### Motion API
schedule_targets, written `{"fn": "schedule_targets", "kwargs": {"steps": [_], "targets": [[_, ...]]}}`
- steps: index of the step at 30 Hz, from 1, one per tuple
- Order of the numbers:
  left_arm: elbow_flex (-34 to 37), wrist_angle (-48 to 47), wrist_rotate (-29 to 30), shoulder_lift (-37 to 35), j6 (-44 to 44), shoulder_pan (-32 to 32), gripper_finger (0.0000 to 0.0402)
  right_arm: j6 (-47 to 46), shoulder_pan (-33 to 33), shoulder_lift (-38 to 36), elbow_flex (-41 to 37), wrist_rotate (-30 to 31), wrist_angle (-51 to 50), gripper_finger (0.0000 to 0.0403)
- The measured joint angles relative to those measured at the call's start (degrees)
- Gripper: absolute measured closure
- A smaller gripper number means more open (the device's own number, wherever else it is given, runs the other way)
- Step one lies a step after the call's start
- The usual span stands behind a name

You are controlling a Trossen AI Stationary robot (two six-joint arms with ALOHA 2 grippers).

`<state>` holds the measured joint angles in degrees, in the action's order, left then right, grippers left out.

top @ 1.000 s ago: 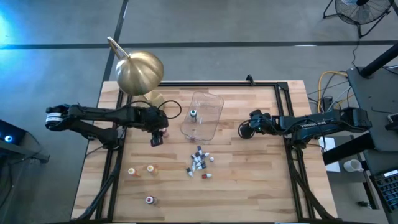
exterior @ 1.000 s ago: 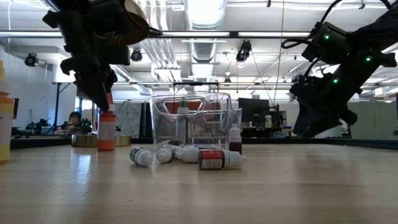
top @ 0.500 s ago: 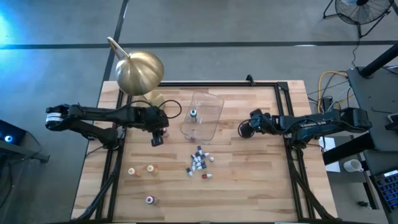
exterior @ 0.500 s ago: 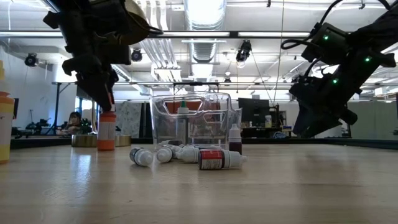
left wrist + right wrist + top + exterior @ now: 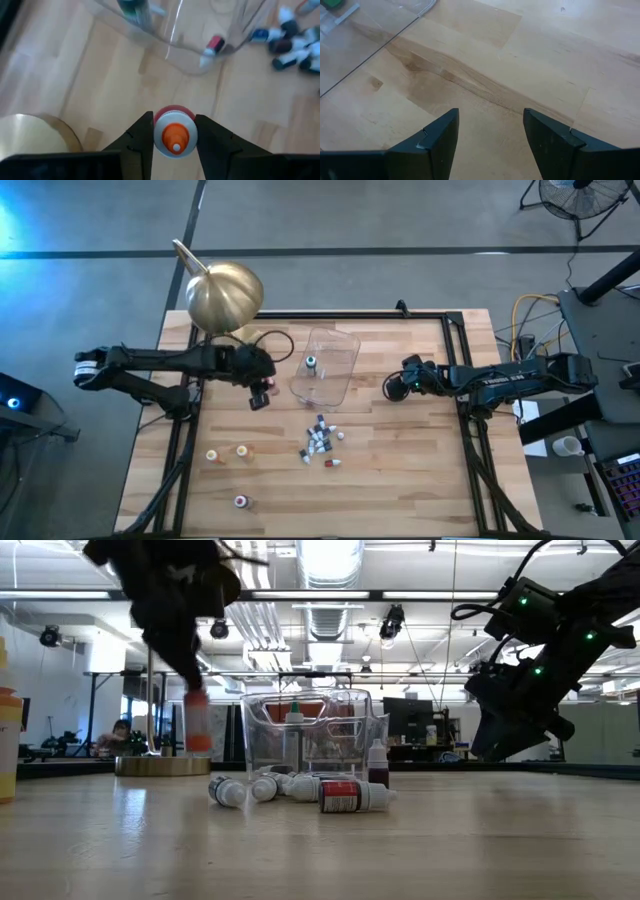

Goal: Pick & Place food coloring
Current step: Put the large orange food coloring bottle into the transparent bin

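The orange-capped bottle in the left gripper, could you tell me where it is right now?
The orange-capped bottle is lifted off the table in the left gripper, just left of the clear tub.

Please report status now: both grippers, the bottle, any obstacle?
Left gripper shut on orange-capped bottle, lifted beside clear tub. Right gripper open, waiting. Path to tub unobstructed.

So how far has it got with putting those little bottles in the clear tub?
Early on, it seems. One green-capped bottle stands inside the clear tub. The left gripper holds an orange-capped bottle lifted off the wood beside the tub. Left: a cluster of bottles lying in front of the tub and three more nearer the left edge. The right gripper waits open to the tub's right.
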<state>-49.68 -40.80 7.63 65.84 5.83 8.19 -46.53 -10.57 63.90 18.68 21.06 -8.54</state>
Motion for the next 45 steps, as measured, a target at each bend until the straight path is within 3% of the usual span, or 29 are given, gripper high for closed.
{"fn": "schedule_targets", "kwargs": {"steps": [8,16,21,27,35,45], "targets": [[-15.7,-9.2,0.3,4.1,0.9,0.0,0.0306,0.2,0.0,0.0,0.0,0.0,0.0,0.0188],[-31.7,-8.7,1.2,19.1,-4.6,0.0,0.0307,0.2,0.0,0.0,0.0,0.0,0.0,0.0188],[-36.6,-8.8,1.3,28.0,-8.2,0.0,0.0307,0.0,0.0,0.0,0.0,0.0,0.0,0.0188],[-33.9,-6.2,0.5,31.8,-8.4,0.1,0.0307,0.0,0.0,0.0,0.0,-0.2,-0.2,0.0188],[-25.6,3.6,-0.4,30.6,-4.2,0.5,0.0307,0.5,0.0,0.0,0.0,-0.3,-0.3,0.0188],[-20.6,6.0,-0.5,30.5,-1.0,1.1,0.0307,1.5,0.0,0.0,0.0,-0.2,-0.6,0.0188]]}}
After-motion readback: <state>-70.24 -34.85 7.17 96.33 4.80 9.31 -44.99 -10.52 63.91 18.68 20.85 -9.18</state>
